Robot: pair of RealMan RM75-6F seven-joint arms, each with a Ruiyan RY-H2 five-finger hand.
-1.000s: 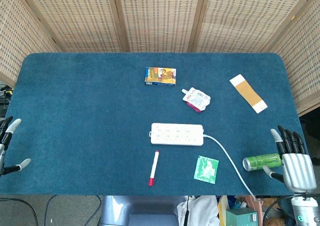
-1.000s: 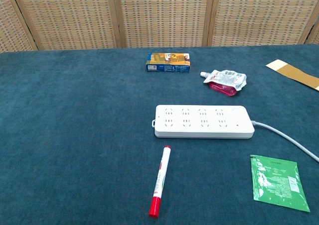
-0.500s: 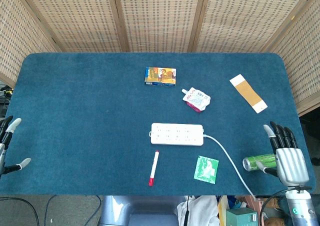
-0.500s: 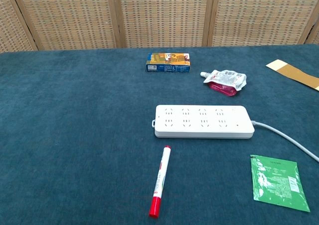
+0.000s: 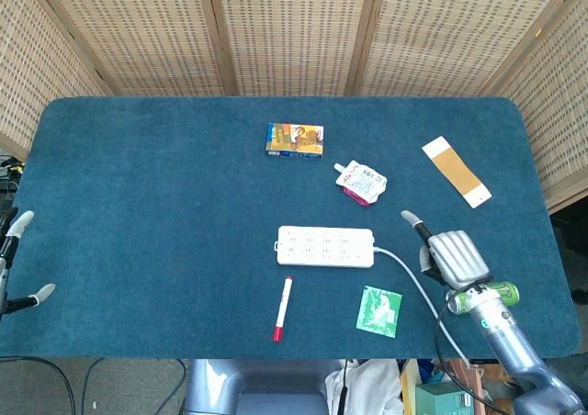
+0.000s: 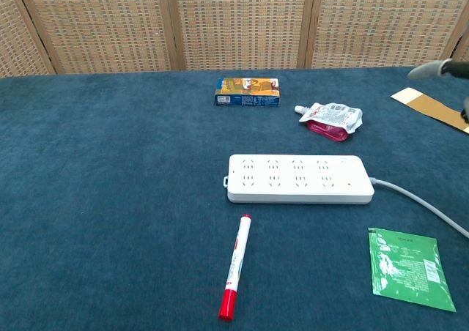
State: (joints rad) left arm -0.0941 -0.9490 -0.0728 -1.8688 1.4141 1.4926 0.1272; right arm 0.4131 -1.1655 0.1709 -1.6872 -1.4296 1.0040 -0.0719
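My right hand (image 5: 450, 255) hovers over the blue table (image 5: 156, 204), right of the white power strip (image 5: 325, 246) and above its cable (image 5: 418, 291). It holds nothing and one finger points up and left. In the chest view only its fingertips (image 6: 437, 69) show, at the right edge. A green can (image 5: 496, 294) lies behind the right wrist, partly hidden. My left hand (image 5: 13, 259) stays at the table's left edge, fingers apart and empty; the chest view does not show it.
A red marker (image 5: 282, 308) and a green sachet (image 5: 379, 310) lie near the front edge. A white-and-pink pouch (image 5: 361, 182), a colourful box (image 5: 295, 140) and a tan-and-white card (image 5: 456, 171) lie farther back. Wicker screens (image 5: 294, 29) stand behind the table.
My right hand has lifted from beside the green can and swung up and left over the table, entering the chest view's right edge. The left hand has barely moved.
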